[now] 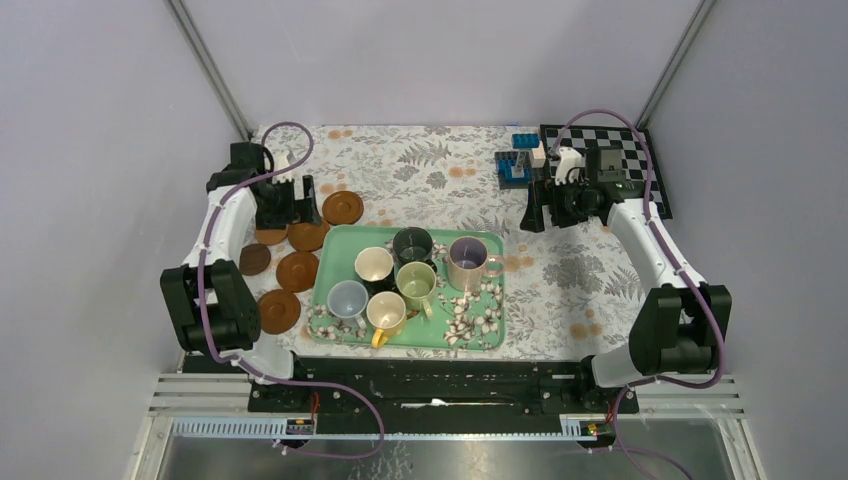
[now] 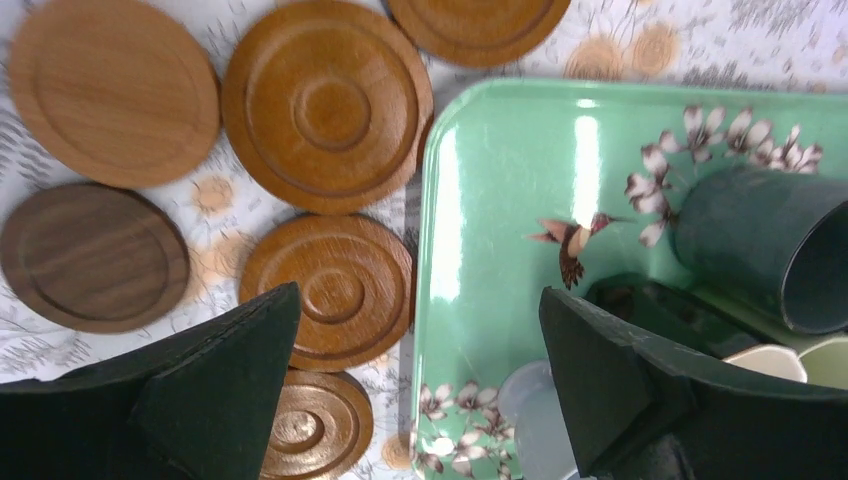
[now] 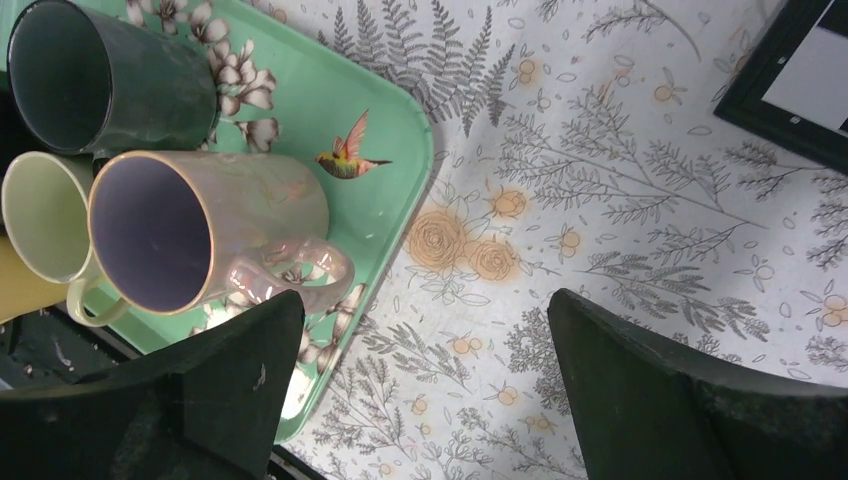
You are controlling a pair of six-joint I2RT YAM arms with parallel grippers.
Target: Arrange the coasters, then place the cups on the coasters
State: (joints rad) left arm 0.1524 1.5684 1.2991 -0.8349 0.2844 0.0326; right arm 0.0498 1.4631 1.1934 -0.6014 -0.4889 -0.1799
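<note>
Plain pale lilac-grey walls (image 1: 420, 50) close in the bench (image 1: 570, 290) on three sides, with slim metal struts (image 1: 205, 65) rising at the two far corners. A white cloth (image 1: 440, 160) printed with grey ferns and orange blossoms covers the bench under soft, even light.

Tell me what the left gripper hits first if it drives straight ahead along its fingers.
Likely the green tray's rim, which lies about midway between the open fingers of the left gripper, with a ringed coaster just beside it. Depth is hard to judge from the wrist view.
</note>
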